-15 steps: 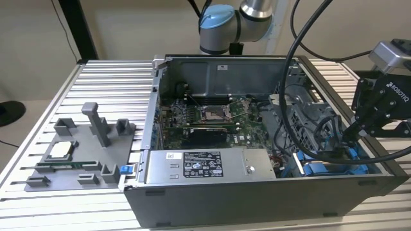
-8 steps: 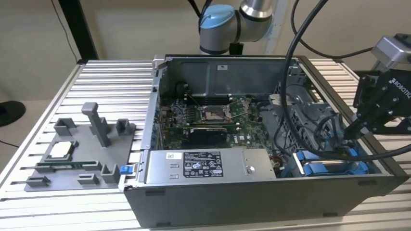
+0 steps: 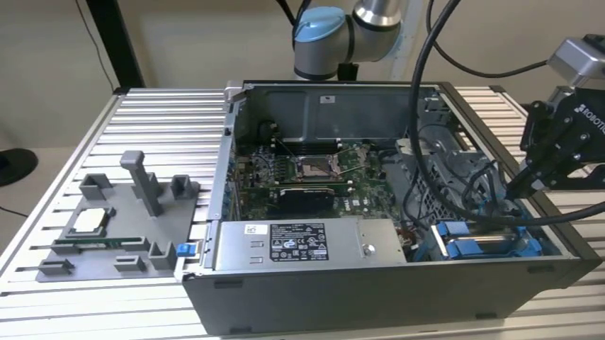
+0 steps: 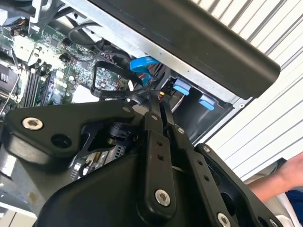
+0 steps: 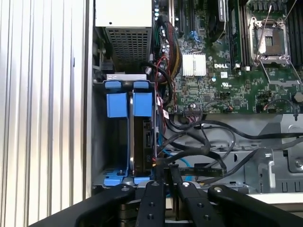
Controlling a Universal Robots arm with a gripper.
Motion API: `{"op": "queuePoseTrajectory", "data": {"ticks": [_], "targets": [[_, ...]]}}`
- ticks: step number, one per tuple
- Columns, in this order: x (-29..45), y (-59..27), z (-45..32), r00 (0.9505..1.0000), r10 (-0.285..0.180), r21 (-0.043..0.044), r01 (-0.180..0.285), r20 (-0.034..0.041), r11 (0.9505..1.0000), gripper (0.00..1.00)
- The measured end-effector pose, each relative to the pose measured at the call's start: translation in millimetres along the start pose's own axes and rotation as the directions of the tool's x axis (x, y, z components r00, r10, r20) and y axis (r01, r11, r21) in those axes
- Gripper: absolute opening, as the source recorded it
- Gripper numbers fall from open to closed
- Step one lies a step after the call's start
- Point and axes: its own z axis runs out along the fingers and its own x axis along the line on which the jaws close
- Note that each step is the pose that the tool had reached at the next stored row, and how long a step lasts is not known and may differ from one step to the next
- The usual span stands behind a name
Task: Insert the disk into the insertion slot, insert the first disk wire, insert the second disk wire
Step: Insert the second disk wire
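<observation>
Robotics lab, ribbed aluminium bench (image 3: 151, 113), opened computer case (image 3: 378, 290), grey fixture tray (image 3: 95, 244), robot arm (image 3: 326, 35) behind

Soft, even light leaves the ribbed tabletop (image 3: 151, 120) pale and bright in the exterior view, while the inside of the computer case (image 3: 378, 297) is dimmer. In the second wrist view the gripper (image 4: 157, 100) is near-black, and the tabletop slats behind it glare white.

Plain beige wall (image 3: 189, 39), black upright post (image 3: 113, 42) before it, ribbed aluminium tabletop (image 3: 156, 124), even soft light
</observation>
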Motion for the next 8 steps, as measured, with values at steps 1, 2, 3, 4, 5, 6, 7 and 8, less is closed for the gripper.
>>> {"op": "queuePoseTrajectory", "data": {"ticks": [1, 2, 3, 4, 5, 6, 7, 8], "targets": [[0.0, 1.3, -1.6, 1.0000, 0.000, 0.0007, 0.000, 0.0000, 1.0000, 0.00], [-0.1, 2.7, -3.2, 1.0000, -0.001, 0.0014, 0.001, 0.0001, 1.0000, 0.00], [-0.2, 4.0, -4.8, 1.0000, -0.001, 0.0023, 0.001, -0.0001, 1.0000, 0.00], [-0.2, 5.4, -6.3, 1.0000, -0.002, 0.0032, 0.002, 0.0000, 1.0000, 0.00], [-0.3, 6.7, -7.7, 1.0000, -0.002, 0.0041, 0.002, -0.0001, 1.0000, 0.00], [-0.3, 8.1, -9.1, 1.0000, -0.002, 0.0052, 0.002, -0.0001, 1.0000, 0.00], [-0.4, 9.5, -10.6, 1.0000, -0.003, 0.0063, 0.003, -0.0002, 1.0000, 0.00], [-0.4, 10.8, -12.1, 1.0000, -0.003, 0.0074, 0.003, -0.0002, 1.0000, 0.00]]}}
